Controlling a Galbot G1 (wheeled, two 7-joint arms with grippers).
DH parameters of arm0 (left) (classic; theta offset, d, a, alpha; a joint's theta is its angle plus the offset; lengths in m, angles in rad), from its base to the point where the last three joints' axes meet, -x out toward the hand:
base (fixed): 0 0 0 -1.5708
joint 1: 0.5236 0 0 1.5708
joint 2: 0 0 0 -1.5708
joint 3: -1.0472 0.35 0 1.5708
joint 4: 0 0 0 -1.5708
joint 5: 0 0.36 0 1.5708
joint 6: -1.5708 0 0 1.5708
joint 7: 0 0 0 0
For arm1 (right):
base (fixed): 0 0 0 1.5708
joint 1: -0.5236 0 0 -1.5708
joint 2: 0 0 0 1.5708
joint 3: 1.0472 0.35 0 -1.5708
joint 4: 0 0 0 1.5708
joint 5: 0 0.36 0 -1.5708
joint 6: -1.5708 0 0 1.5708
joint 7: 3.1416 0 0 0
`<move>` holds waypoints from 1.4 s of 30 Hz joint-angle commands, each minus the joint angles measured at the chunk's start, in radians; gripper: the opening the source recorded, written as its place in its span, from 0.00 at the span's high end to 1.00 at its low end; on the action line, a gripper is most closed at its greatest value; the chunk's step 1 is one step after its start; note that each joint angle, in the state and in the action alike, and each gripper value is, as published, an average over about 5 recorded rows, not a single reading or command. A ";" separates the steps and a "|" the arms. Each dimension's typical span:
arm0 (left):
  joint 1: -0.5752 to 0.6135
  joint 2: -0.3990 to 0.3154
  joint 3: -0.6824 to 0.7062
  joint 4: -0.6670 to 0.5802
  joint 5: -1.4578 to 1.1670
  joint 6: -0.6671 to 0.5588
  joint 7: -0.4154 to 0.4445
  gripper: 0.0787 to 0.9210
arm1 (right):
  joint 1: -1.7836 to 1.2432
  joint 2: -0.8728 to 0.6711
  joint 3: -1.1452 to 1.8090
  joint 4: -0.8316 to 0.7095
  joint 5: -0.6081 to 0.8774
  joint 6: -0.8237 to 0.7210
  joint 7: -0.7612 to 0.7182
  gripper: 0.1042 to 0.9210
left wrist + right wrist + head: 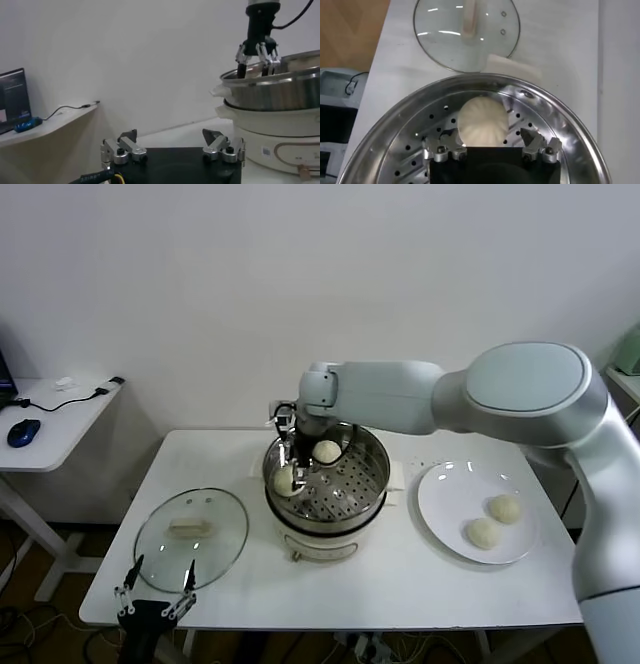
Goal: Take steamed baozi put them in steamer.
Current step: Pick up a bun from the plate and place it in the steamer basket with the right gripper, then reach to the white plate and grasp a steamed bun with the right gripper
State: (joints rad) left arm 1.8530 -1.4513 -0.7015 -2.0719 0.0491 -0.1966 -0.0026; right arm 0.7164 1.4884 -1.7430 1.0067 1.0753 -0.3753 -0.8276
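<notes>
Steamer [372, 452] at centre of white desk [400, 574], steel pot with perforated tray on white base. Two baozi inside: one [327, 451] toward back of tray, another [285, 478] at the rim side nearer the lid. Right gripper [293, 467] reaching down into steamer over that second bun; in right wrist view, jaws spread wide either side of bun [482, 122], bun resting on tray, not clamped. Two more baozi [505, 508] [483, 532] on flat white plate [445, 484] at right of steamer, side by side, just apart. Glass lid [225, 529] with pale handle flat on desk, left of steamer. Left gripper [155, 596] raised at front-left desk edge, just short of lid, jaws wide apart and holding nothing.
</notes>
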 commanded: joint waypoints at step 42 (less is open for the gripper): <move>0.018 -0.074 -0.025 -0.016 0.088 0.039 0.001 0.12 | -0.606 -0.845 0.603 0.065 -1.003 0.260 -0.241 0.12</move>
State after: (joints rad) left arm 1.8695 -1.5218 -0.7267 -2.0912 0.1288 -0.1576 -0.0014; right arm 0.3179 0.6203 -1.3093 1.1553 0.1787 -0.1390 -1.0689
